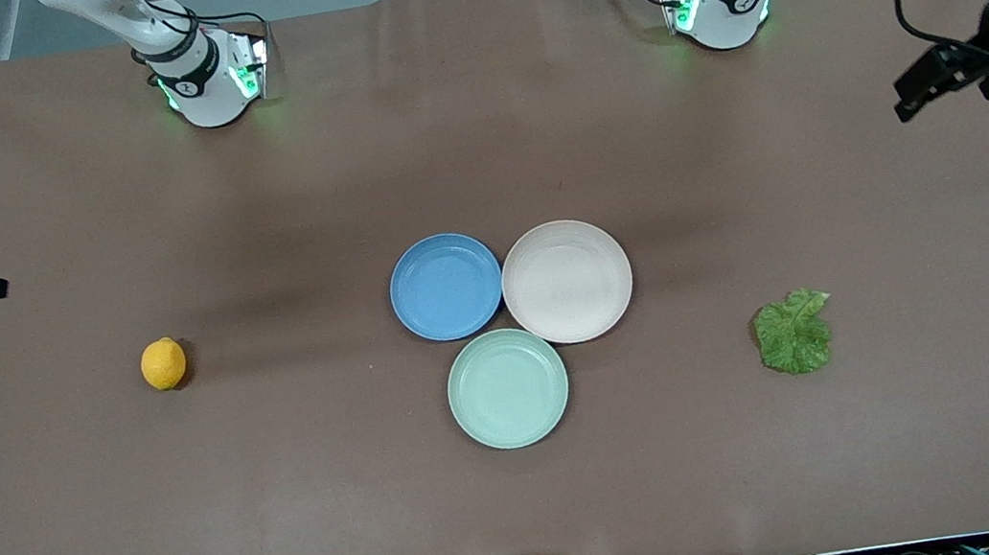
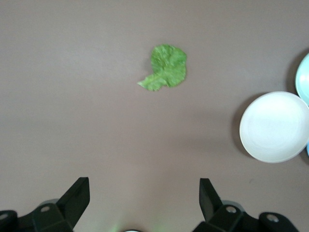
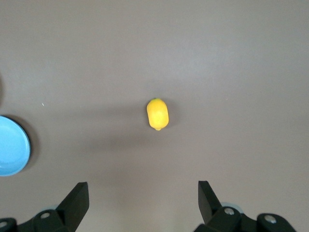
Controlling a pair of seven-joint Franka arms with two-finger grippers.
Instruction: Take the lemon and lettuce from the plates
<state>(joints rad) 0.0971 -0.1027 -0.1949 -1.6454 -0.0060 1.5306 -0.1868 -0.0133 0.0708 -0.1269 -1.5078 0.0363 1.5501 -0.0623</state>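
Lemon, lettuce on table; both claws open.

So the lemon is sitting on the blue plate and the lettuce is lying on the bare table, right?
Not quite. The lemon lies on the bare table too, toward the right arm's end, well apart from the blue plate, which holds nothing. The front view shows it. The lettuce does lie on the table.

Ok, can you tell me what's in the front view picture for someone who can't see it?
Three empty round plates, blue, pale pink and mint-green, touch in a cluster mid-table. A small yellow lemon lies on the bare brown table toward the right arm's end, a crinkled green lettuce leaf toward the left arm's end.
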